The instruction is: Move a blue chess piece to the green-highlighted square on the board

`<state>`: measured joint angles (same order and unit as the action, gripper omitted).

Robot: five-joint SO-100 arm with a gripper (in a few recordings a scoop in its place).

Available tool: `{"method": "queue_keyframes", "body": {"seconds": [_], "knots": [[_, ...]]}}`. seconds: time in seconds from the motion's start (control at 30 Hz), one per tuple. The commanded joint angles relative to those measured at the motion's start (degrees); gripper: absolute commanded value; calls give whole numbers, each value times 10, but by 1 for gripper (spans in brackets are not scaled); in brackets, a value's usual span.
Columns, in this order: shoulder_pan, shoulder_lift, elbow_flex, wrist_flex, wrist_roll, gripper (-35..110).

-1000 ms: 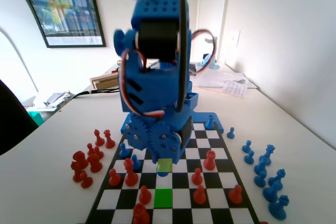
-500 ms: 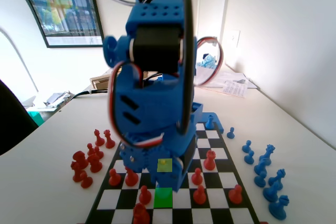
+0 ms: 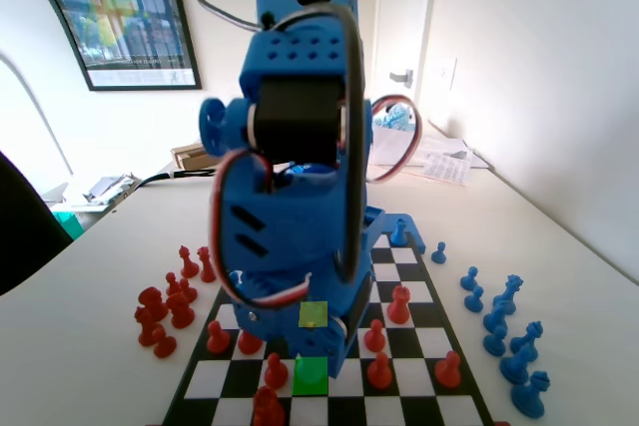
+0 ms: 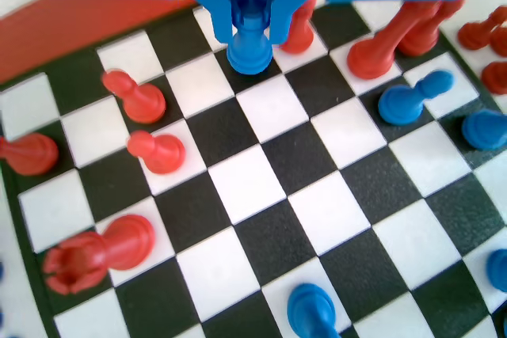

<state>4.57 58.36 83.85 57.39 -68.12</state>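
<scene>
In the wrist view my gripper (image 4: 250, 36) is shut on the blue chess piece (image 4: 249, 47), a squat piece with a notched top. The piece hangs upright between the jaws, its base just above or on the board (image 4: 247, 186); I cannot tell whether it touches. In the fixed view the blue arm leans far forward over the board (image 3: 411, 257), and my gripper (image 3: 314, 354) is low at the far edge of the green-highlighted square (image 3: 312, 379). The arm hides part of that square. A paler yellow-green square (image 3: 313, 313) shows two rows behind it.
Red pieces (image 3: 380, 370) stand on the board either side of the green square, and more red pieces (image 3: 165, 306) crowd the table at the left. Blue pieces (image 3: 499, 318) stand off the board at the right. In the wrist view, red pawns (image 4: 157, 153) and blue pawns (image 4: 410, 100) flank the gripper.
The arm has leaned further along the board toward the camera and come down. Its gripper went from over the yellow-green square to the edge of the green square.
</scene>
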Motion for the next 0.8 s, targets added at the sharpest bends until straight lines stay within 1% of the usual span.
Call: {"method": "queue_keyframes", "body": {"seconds": [0.0, 0.47, 0.6, 0.77], "knots": [[8, 19, -33, -4, -5, 1], [8, 17, -30, -11, -8, 1], [8, 16, -30, -11, -11, 6], [8, 16, -29, -11, -11, 7]]}}
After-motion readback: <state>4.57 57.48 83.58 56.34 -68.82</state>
